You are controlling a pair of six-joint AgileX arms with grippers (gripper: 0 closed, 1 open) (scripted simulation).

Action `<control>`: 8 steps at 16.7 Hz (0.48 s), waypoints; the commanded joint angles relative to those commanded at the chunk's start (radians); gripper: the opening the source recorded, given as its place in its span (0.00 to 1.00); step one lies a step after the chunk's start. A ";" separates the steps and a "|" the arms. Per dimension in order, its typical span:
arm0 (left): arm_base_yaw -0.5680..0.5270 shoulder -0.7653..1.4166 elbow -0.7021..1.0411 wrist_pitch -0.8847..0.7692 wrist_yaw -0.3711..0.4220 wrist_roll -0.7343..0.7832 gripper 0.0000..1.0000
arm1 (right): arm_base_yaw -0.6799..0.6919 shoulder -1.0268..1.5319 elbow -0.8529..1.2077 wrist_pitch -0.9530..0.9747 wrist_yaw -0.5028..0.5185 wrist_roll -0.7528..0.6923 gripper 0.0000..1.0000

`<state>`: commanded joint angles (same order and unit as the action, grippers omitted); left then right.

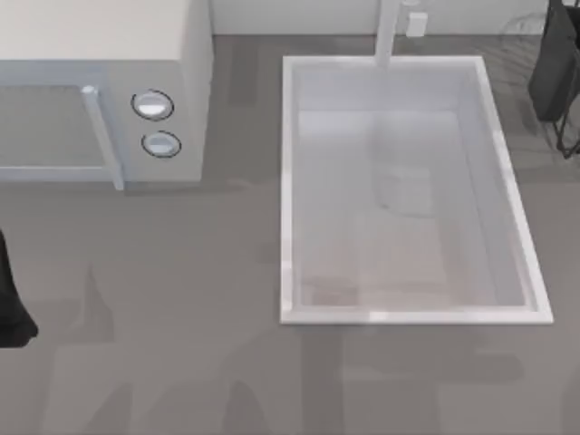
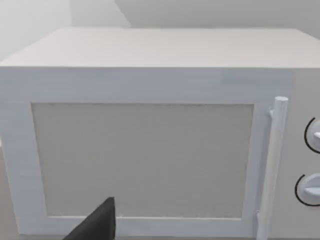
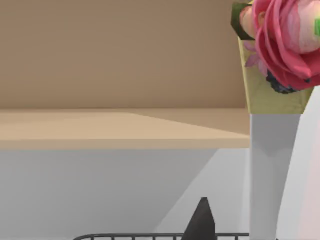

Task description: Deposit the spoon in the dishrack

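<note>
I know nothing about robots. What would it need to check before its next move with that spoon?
1. Spoon in sight: no. The pink thing in the right wrist camera's view is a bunch of flowers, not the spoon.
2. Right arm at the dishrack: ok. The right arm is at the table's far right corner, over the dishrack.
3. Rack near the right pincer: ok. The wire rim runs right by it.
4. Hold on the spoon: cannot tell.
5. Spoon resting in the rack: cannot tell.
6. Left arm out of the way: ok. It is parked at the table's left edge, facing the microwave.
</note>
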<state>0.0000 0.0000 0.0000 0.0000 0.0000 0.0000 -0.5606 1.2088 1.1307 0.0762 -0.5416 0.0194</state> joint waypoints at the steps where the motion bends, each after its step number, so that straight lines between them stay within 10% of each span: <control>1: 0.000 0.000 0.000 0.000 0.000 0.000 1.00 | 0.020 0.060 -0.009 0.069 0.022 -0.001 0.00; 8: 0.000 0.000 0.000 0.000 0.000 0.000 1.00 | 0.187 0.465 -0.108 0.599 0.196 -0.006 0.00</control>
<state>0.0000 0.0000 0.0000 0.0000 0.0000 0.0000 -0.3733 1.6743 1.0230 0.6756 -0.3453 0.0133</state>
